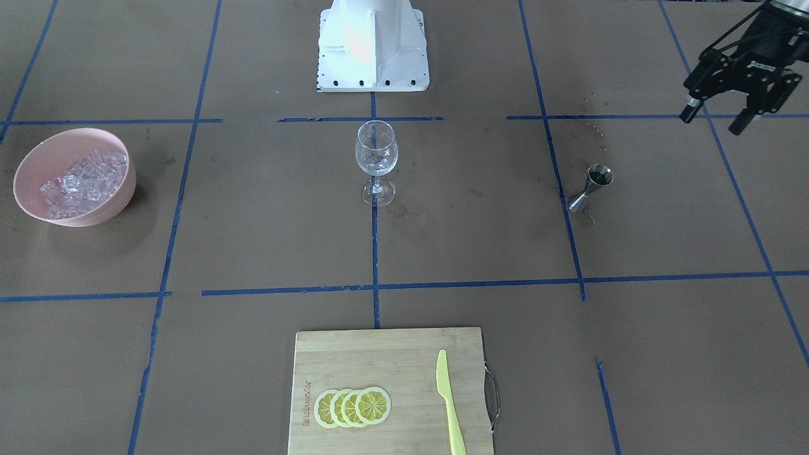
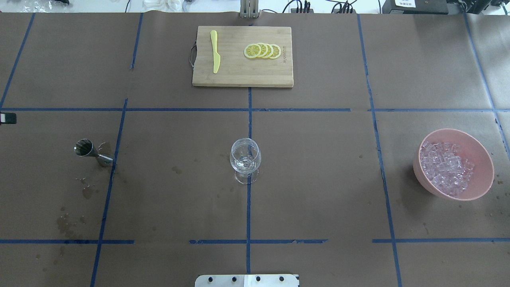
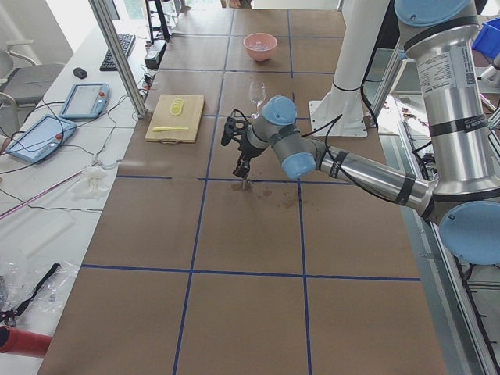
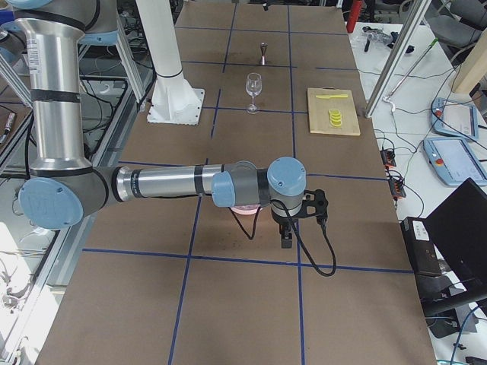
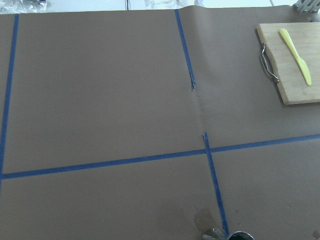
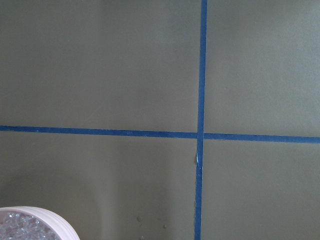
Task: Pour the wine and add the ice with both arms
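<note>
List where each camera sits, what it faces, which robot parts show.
Front: across the table, facing the white base; left hand top right.
Overhead: behind the robot, looking forward; only the base edge and a left fingertip show.
Left side: table end; left arm near.
Right side: opposite end; right arm near.
Left wrist: down at cutting board; no hand.
Right wrist: down at bowl rim; no hand.
Front and overhead share the glass.

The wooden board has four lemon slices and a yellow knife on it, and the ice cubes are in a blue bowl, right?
Not quite. The round plastic bowl holding the clear ice cubes is pink, not blue, as the overhead view shows. The four yellow lemon slices and the yellow plastic knife do lie on the wooden cutting board.
</note>
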You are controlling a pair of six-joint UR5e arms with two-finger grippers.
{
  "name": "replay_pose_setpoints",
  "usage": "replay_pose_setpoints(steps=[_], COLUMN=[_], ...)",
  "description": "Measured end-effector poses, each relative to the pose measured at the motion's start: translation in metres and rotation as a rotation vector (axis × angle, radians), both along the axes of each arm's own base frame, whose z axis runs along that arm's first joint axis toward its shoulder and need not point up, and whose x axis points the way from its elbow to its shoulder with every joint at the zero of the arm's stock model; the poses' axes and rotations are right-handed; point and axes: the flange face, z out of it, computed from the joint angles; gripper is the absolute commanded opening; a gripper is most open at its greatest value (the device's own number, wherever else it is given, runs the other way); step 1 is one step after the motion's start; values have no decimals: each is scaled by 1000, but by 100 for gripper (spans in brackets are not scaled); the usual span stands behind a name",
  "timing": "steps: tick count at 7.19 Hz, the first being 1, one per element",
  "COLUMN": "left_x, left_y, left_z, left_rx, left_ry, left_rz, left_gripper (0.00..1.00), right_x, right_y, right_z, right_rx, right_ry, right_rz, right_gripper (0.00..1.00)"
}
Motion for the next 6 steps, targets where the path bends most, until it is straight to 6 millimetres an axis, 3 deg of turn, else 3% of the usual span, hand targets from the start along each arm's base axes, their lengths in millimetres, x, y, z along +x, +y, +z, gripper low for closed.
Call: replay_pose_setpoints(steps=[3,6], left_x=[76,167], left_y=[52,107], left_z=[-2,18], left_rx=[-56,-38], left_ry=[8,-15], left_rz=[-120,-265], left_gripper=[100,100], right_x=[-2,-2], right_y=[2,3], right_z=[0,-16], right_rx=[1,17], right_ry=[-4,-6], right_rz=[-4,2], right_gripper=[100,100])
